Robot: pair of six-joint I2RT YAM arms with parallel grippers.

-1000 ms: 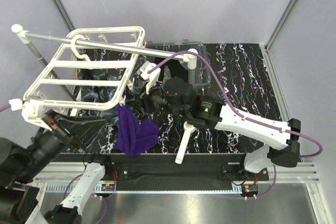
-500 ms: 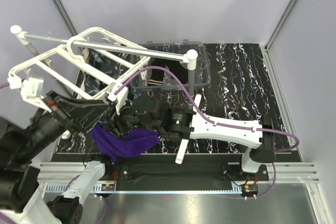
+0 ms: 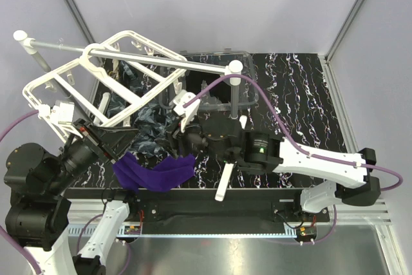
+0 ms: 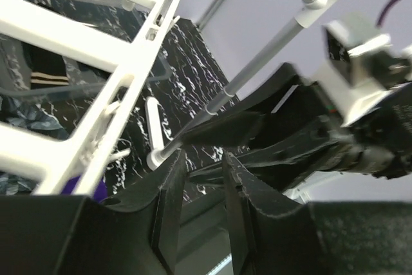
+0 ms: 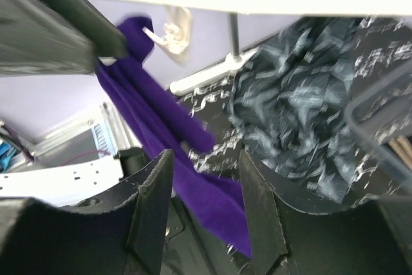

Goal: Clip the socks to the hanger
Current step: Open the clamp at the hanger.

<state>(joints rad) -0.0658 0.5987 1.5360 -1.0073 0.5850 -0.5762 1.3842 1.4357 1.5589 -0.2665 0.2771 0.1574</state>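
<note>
The white grid hanger (image 3: 132, 72) hangs tilted on the silver rod at the back left; it also shows in the left wrist view (image 4: 138, 49). A purple sock (image 3: 154, 172) droops below its near corner. In the right wrist view the sock (image 5: 167, 136) runs up to a white clip (image 5: 172, 35); I cannot tell whether it is clipped. Marbled socks (image 3: 149, 127) lie under the hanger, also in the right wrist view (image 5: 302, 111). A black sock with tan stripes (image 4: 42, 75) lies in the bin. My left gripper (image 3: 132, 134) (image 4: 203, 162) is open and empty by the hanger's corner. My right gripper (image 3: 172, 138) (image 5: 206, 159) is open and empty over the purple sock.
The silver rod stand (image 3: 141, 58) with white caps spans the back left to a post (image 3: 234, 78) at mid-table. A clear plastic bin (image 3: 248, 78) stands behind the post. A white stand foot (image 3: 225, 181) lies near the front edge.
The hanger has swung from flat to tilted. The purple sock moved left and lower. My right arm reached left, then pulled back right; my left arm lowered.
</note>
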